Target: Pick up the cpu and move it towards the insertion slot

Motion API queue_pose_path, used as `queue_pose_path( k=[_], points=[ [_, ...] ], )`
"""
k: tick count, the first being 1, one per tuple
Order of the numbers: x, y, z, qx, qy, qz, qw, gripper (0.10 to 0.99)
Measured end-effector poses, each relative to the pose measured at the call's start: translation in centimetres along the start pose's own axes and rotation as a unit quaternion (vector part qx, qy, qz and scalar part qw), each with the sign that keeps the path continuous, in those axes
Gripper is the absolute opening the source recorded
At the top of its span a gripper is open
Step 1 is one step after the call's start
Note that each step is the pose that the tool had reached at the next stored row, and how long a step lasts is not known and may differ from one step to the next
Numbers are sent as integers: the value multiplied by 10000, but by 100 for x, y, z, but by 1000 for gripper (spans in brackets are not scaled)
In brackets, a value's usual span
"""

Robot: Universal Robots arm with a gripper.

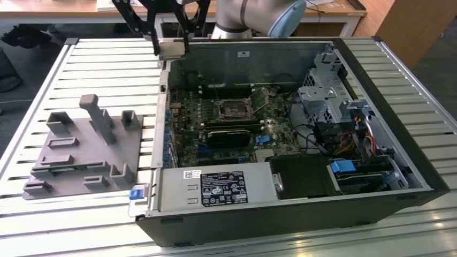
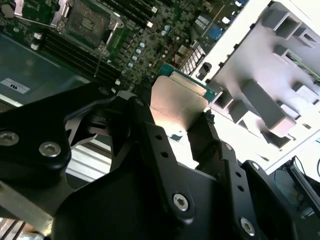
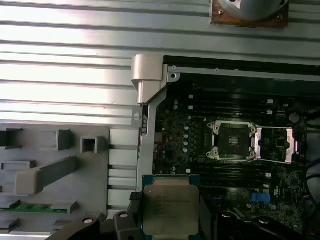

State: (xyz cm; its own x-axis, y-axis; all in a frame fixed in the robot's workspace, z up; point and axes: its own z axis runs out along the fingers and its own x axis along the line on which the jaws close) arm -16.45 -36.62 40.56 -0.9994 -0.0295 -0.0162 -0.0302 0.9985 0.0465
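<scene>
The gripper [image 3: 170,220] pinches the cpu [image 3: 170,210], carry under way; reaching the insertion slot [image 3: 233,141] likely needs a level, aligned approach.

Printed label [image 1: 222,188] on the power supply housing [image 1: 179,188] of the open computer case, exterior view: dense dark block with rows of small symbols, none legible. Small white sticker [image 1: 191,173] just beside it, illegible. White sticker [image 2: 14,84] on grey panel, second wrist view: unreadable. Faint engraved lines on cpu [image 3: 170,210] lid, first wrist view: not decipherable.
</scene>
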Motion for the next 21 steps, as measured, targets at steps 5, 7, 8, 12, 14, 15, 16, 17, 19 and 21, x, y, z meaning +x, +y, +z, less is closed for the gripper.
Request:
queue_pose_path(
  k=[5,7,8,12,14,15,16,17,19,21],
  points=[
    [-125,42,9,0,-1,0,10000,537],
    [-174,58,11,0,0,0,10000,537],
    [-199,65,13,0,-1,0,10000,537],
    [-319,103,20,-1,0,0,10000,537],
    [-379,122,23,-1,0,0,10000,537],
    [-408,132,26,-1,-1,0,10000,537],
    [-439,142,27,-1,0,0,10000,537],
    [-467,151,28,-2,0,0,10000,537],
    [-526,166,30,-3,0,0,10000,537],
    [-573,178,32,-5,-1,0,10000,537]
  ],
)
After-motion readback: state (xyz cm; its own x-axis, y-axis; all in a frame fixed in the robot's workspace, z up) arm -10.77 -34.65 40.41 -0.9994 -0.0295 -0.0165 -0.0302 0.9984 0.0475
